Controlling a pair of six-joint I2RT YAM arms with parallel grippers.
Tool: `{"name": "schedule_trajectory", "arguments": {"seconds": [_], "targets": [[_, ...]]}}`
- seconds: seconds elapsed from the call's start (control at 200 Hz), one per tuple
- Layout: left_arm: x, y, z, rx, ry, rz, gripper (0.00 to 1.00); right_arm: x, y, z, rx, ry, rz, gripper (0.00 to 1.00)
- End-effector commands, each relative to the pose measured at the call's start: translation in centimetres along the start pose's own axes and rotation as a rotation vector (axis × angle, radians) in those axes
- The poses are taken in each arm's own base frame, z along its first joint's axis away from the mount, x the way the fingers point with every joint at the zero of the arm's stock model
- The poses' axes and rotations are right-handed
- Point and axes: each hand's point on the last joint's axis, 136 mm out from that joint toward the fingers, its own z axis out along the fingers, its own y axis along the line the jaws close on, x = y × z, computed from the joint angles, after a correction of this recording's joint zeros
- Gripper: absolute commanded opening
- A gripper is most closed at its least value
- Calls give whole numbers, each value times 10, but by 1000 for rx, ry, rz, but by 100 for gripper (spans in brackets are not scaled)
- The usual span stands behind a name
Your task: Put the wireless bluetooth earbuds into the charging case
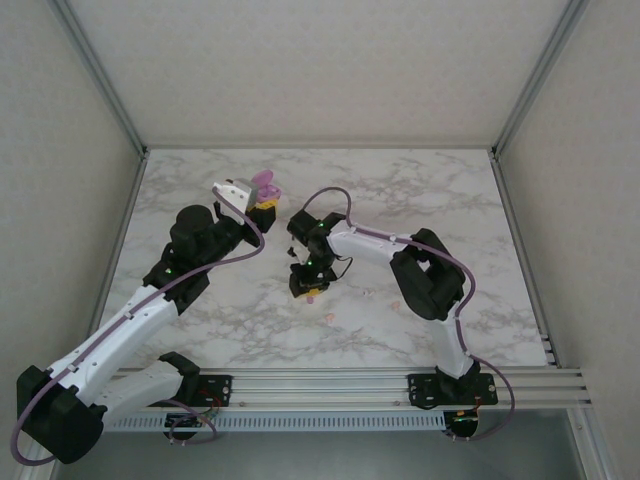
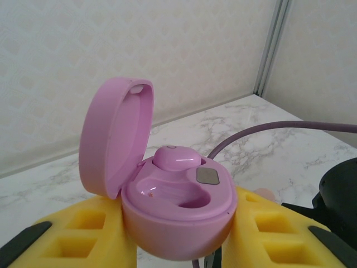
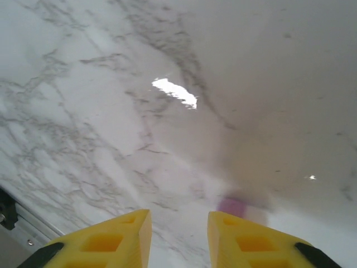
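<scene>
Pale walls enclose a marble table point(image 1: 450, 200) where the left gripper point(image 1: 264, 203) clamps the purple case point(image 2: 178, 206), lid point(image 2: 114, 137) upright, earbud point(image 2: 175, 158) lying crosswise inside; the right gripper point(image 3: 178, 229), near the loose earbud, stands slightly parted, empty.

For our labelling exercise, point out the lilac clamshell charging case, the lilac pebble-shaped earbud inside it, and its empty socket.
Lilac clamshell charging case point(image 2: 167, 229), left wrist view, base's front wall.
Lilac pebble-shaped earbud point(image 2: 175, 158), left wrist view, glossy top.
Empty socket point(image 2: 192, 200), left wrist view, hollow floor.

Grey-veined marble table point(image 1: 450, 200) enclosed by pale walls point(image 1: 300, 60).
</scene>
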Motion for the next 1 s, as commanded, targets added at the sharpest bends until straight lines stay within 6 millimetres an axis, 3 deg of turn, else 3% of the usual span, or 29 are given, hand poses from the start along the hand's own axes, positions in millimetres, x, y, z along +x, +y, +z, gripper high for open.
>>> {"name": "schedule_trajectory", "arguments": {"seconds": [0.0, 0.13, 0.375, 0.616, 0.991], "targets": [[-17, 4, -6, -20, -42, 4, 30, -2, 7, -10, 13, -20, -29, 34], [-18, 5, -7, -24, -46, 6, 30, -15, -6, -16, 91, -61, -53, 36], [-21, 5, -10, -28, -53, 6, 30, -23, -10, 5, 76, 6, -86, 38], [-21, 5, -12, -27, -54, 6, 30, 8, -23, 14, 81, 99, -72, 37], [-23, 3, -11, -18, -58, -3, 30, 42, -21, -1, 38, 106, -35, 36]]}}
